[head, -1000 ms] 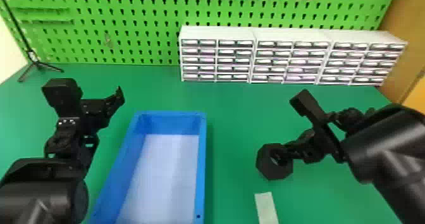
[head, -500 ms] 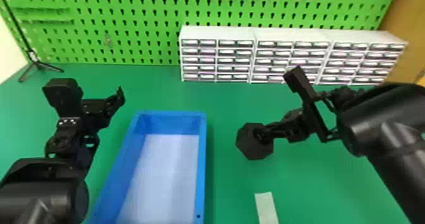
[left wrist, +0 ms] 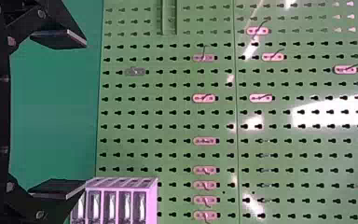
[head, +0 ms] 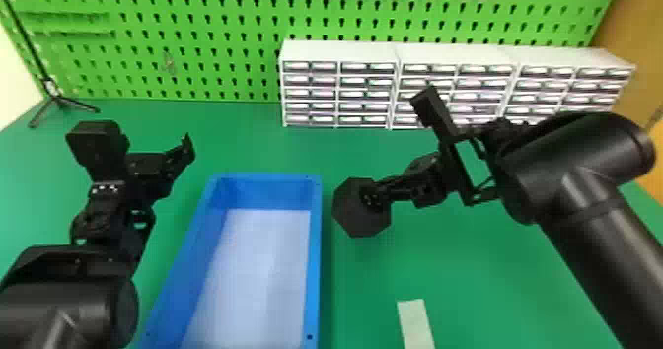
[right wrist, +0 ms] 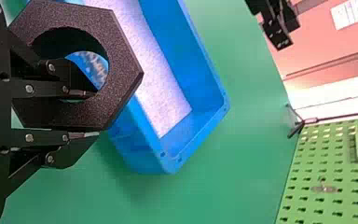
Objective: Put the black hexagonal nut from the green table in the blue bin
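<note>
**Nut (head: 356, 222) pinched right of the blue bin (head: 314, 254)**

Right of the bin we see a pale strip (head: 416, 323), then our right gripper (head: 370, 197) pinching the nut, apparently above the table (head: 473, 279). Left of the bin, our left gripper (head: 185, 152) has fingers spread. Drawers (head: 340, 94) stand beyond the bin.

The bin (head: 315, 274) sits on the table (head: 493, 274), left of middle. Right of it is the nut (head: 351, 220), between the fingers of the right gripper (head: 369, 197), with one finger in its hole. A strip (head: 417, 323) lies on the table nearer the front, right of the bin. Left of the bin is the left gripper (head: 187, 148). The drawers (head: 311, 94) stand at the back, middle to right, before the pegboard (head: 222, 42); a tripod (head: 54, 96) stands at the back left.
</note>
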